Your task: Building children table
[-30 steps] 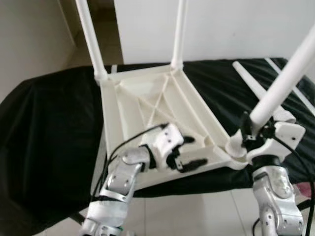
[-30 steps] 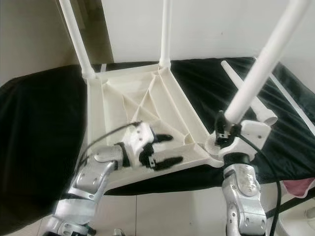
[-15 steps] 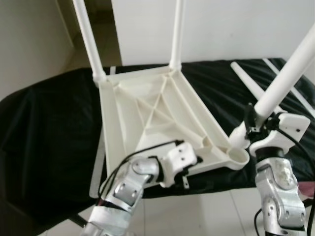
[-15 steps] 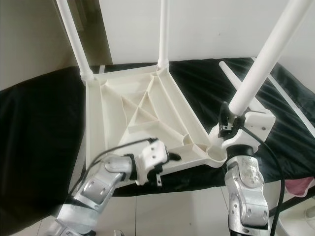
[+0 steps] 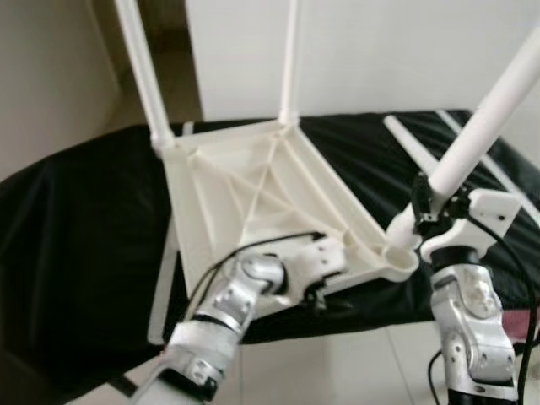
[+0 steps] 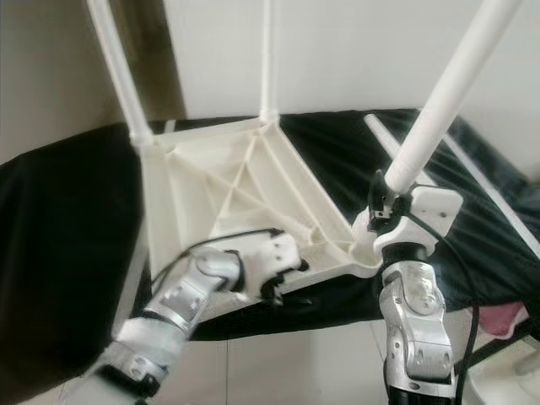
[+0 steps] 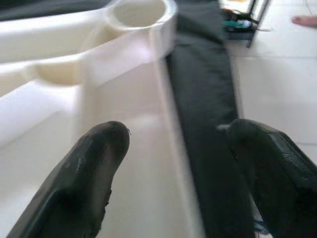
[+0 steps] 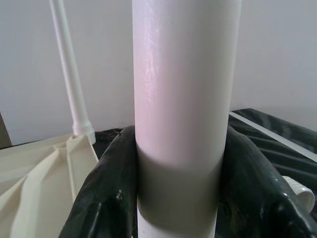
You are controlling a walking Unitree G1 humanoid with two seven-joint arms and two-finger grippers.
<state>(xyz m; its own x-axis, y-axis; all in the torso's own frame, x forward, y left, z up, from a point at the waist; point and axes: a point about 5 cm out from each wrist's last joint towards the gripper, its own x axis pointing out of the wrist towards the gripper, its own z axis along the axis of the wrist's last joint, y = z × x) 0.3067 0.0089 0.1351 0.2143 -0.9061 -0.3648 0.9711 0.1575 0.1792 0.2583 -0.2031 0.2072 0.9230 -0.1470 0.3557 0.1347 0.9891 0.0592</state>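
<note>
The white tabletop (image 5: 253, 194) lies upside down on a black-covered surface. Two white legs (image 5: 139, 67) (image 5: 291, 59) stand in its far corners. My right gripper (image 5: 426, 211) is shut on a third leg (image 5: 489, 118), which is tilted with its lower end at the near right corner socket (image 5: 401, 253). In the right wrist view both fingers (image 8: 106, 188) press against that leg. My left gripper (image 5: 321, 291) is at the tabletop's near edge, open, with the rim (image 7: 163, 99) running between its fingers. A fourth leg (image 5: 413, 152) lies loose on the cloth, right of the tabletop.
The black cloth (image 5: 76, 228) hangs over the front edge onto a pale tiled floor (image 5: 337, 371). A white wall stands close behind. A thin white strip (image 5: 481, 156) lies on the cloth at the far right. Something pink (image 6: 506, 316) sits low at the right.
My left gripper slid off the tabletop's underside to its near edge and now straddles the rim. The right gripper kept hold of the leg, whose lower end shifted a little beside the socket.
</note>
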